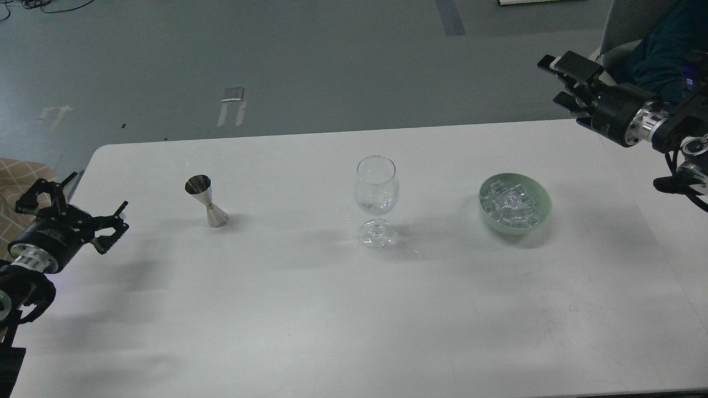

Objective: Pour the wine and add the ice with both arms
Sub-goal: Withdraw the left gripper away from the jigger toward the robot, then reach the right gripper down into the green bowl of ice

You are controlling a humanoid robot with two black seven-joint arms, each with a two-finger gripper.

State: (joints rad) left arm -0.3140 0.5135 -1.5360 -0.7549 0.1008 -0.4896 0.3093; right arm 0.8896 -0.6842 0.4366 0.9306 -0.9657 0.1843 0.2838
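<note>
A clear stemmed wine glass [376, 196] stands upright at the middle of the white table [332, 309]. A steel jigger [207, 200] stands to its left. A pale green bowl [545, 207] to the right holds a heap of clear ice cubes [509, 204]. My left gripper [74, 207] is open and empty over the table's left edge, well left of the jigger. My right gripper [564, 83] is open and empty, raised beyond the table's far right corner, above and right of the bowl.
A person in a dark teal top [658, 50] sits on a grey chair [619, 27] behind the right arm. A tan checked cushion [16, 182] lies off the table's left edge. Grey floor lies beyond the far edge.
</note>
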